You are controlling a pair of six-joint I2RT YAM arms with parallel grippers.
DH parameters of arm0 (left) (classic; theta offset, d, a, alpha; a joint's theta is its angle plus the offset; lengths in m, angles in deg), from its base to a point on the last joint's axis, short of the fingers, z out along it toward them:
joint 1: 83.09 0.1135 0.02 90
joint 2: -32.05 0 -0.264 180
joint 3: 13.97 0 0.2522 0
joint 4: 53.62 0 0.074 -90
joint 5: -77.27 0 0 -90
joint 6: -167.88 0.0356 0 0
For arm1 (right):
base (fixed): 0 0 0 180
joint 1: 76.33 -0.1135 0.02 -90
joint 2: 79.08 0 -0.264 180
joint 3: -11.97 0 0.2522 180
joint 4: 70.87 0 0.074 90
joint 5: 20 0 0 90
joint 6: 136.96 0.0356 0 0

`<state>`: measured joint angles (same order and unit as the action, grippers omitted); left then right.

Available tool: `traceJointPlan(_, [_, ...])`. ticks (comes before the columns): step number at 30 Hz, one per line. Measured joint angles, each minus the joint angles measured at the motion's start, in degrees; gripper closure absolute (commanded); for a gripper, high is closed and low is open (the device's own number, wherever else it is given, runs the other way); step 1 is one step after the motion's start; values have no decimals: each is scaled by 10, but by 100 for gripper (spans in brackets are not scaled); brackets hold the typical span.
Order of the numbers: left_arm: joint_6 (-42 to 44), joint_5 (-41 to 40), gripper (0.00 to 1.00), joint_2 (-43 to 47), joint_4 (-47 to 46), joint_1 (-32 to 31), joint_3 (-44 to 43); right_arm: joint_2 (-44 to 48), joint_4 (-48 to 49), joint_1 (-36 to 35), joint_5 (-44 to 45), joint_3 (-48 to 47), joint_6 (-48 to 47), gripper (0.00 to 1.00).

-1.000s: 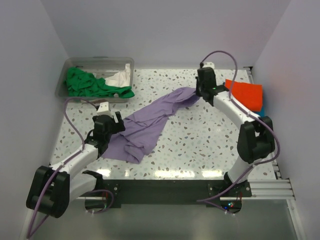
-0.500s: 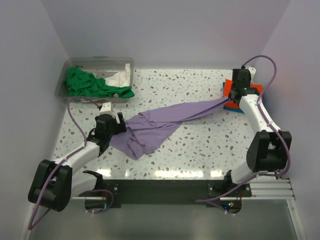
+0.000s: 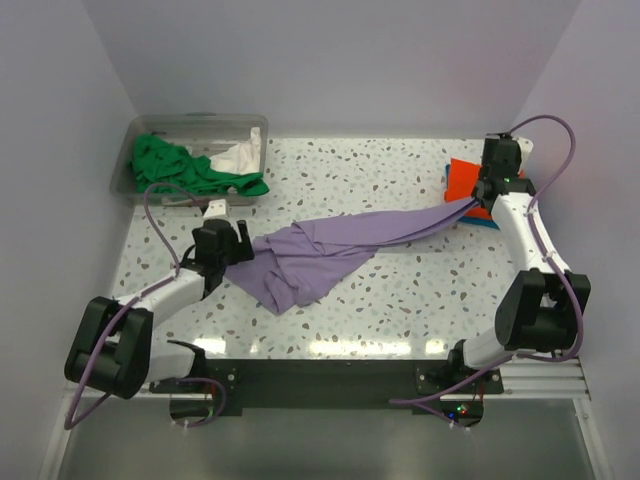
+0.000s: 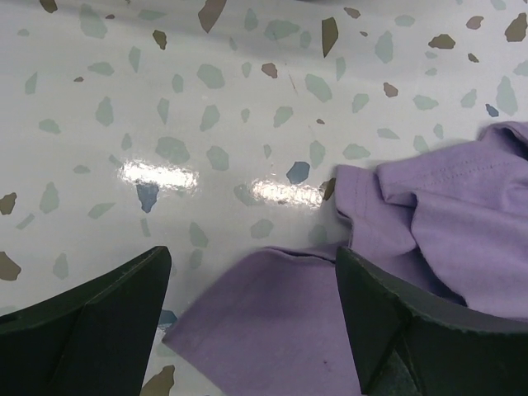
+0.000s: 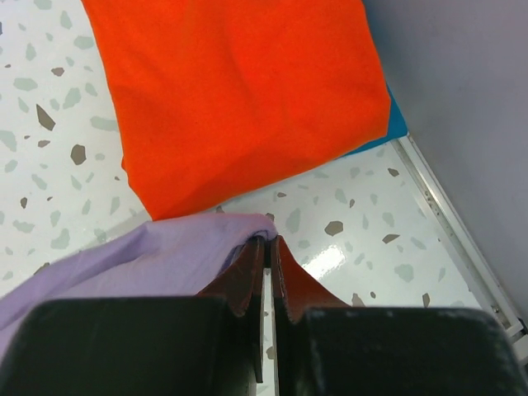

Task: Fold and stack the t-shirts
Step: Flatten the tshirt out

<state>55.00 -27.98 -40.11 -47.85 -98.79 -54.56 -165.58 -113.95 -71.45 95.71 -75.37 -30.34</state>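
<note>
Broadly: the desk (image 3: 420, 300) is speckled white, with the arms based at its near edge.

Purple shirt (image 3: 330, 245): the biggest item. It runs as a long band from left of centre to the right edge. The right part is drawn into a smooth, flat taper. The left part is wider and bunched, with folds lying over each other. It is not flat yet.

Tub (image 3: 128, 160): far left corner, clear. A green shirt (image 3: 180, 170) is heaped inside and spills over the near rim. A white shirt (image 3: 240, 157) sits at its right end.

Orange shirt (image 3: 462, 178): folded, far right corner, on top of a blue shirt (image 5: 384, 136) that shows only as a sliver. This looks like the stack.

Right gripper (image 5: 268, 243): jaws pinched together on a corner of the purple shirt, just beside the near edge of the orange one.

Left gripper (image 4: 252, 256): jaws wide apart, holding nothing. It hangs over the left end of the purple shirt, with a cloth edge between the fingers.

Step, as I judge it: laying the purple shirt out flat before the first fold. Next call: the left jaws should drop and close on that edge, then pull toward the left edge, against the right grip, to open the bunch. The risk is catching two layers.
</note>
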Motion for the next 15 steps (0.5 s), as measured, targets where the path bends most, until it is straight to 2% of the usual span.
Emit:
traceJointPlan(4, [-8, 0, 22, -18, 21, 2, -16, 0, 1, 0, -13, 0, 2, 100])
traceJointPlan(8, [-39, -6, 23, -22, 69, 3, -26, 0, 6, 0, -30, 10, 3, 100])
traceJointPlan(15, [-100, -70, 28, -41, 151, 3, -68, 0, 9, 0, -68, 19, 3, 100])
